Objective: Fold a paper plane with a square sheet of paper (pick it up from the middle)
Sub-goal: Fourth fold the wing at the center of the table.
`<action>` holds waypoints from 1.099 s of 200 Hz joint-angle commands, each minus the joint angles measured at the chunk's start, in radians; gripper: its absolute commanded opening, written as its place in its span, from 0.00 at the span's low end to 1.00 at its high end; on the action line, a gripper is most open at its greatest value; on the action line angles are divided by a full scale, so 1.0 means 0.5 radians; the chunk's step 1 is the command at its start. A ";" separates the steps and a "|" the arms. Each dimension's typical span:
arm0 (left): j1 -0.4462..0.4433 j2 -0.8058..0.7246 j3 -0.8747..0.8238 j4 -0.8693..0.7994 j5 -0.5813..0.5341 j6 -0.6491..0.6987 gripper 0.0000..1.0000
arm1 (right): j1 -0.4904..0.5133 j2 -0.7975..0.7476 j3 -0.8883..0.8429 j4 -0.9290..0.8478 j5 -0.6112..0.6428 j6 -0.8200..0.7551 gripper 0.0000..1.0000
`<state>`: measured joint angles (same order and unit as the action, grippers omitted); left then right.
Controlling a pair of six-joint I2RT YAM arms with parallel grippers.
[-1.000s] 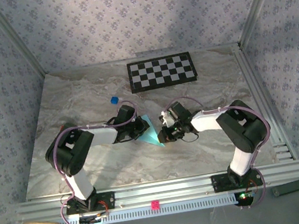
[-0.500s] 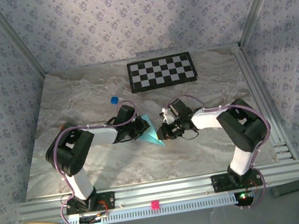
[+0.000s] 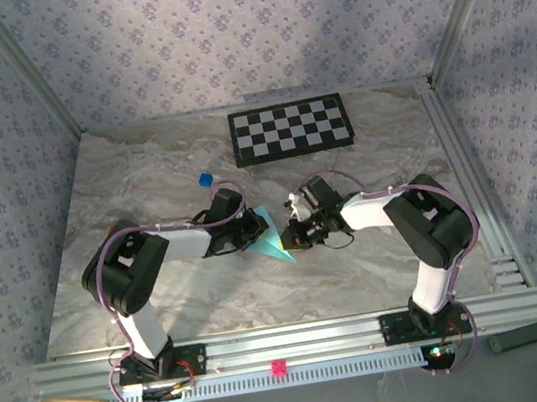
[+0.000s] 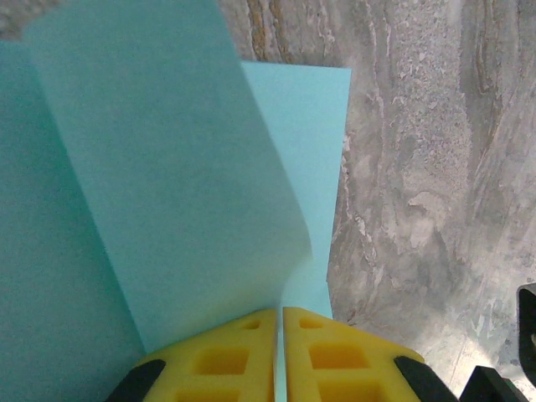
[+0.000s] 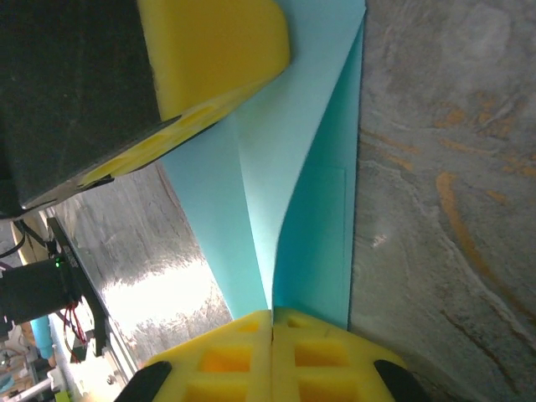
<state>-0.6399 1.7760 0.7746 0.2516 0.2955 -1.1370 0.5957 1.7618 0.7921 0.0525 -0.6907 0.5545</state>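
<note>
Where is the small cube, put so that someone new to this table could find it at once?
Look to the black-and-white checkerboard at the far edge of the marble table. Off its near-left corner, a little closer to the near edge, sits a tiny cube. It is dark blue and blocky, unlike the thin light-blue paper further towards the near edge.

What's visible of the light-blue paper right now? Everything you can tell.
The light-blue paper is thin, plain and unmarked. It is partly folded into a pointed wedge, with its tip toward the near edge. Its layers curl open along a crease rather than lying flat. It sits mid-table, over the marble-look table, between the two arms. The left gripper and the right gripper each have their jaws shut on an edge of it.
</note>
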 commanded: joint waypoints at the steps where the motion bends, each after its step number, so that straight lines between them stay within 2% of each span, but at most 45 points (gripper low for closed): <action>1: -0.003 0.062 -0.041 -0.077 -0.046 0.030 0.11 | -0.014 0.041 -0.078 0.037 -0.087 0.017 0.05; 98: 0.002 0.074 -0.060 -0.074 -0.061 0.016 0.10 | -0.029 0.006 -0.143 -0.009 -0.125 -0.007 0.07; 168: 0.003 0.071 -0.056 -0.077 -0.057 0.015 0.10 | -0.031 -0.045 -0.143 -0.182 -0.031 -0.145 0.15; 220: 0.004 0.070 -0.056 -0.077 -0.057 0.013 0.10 | -0.021 -0.040 -0.164 -0.226 0.009 -0.186 0.09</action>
<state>-0.6434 1.7771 0.7696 0.2623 0.3027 -1.1374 0.5838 1.7447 0.7353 0.0360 -0.7147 0.4885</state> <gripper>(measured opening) 0.103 0.099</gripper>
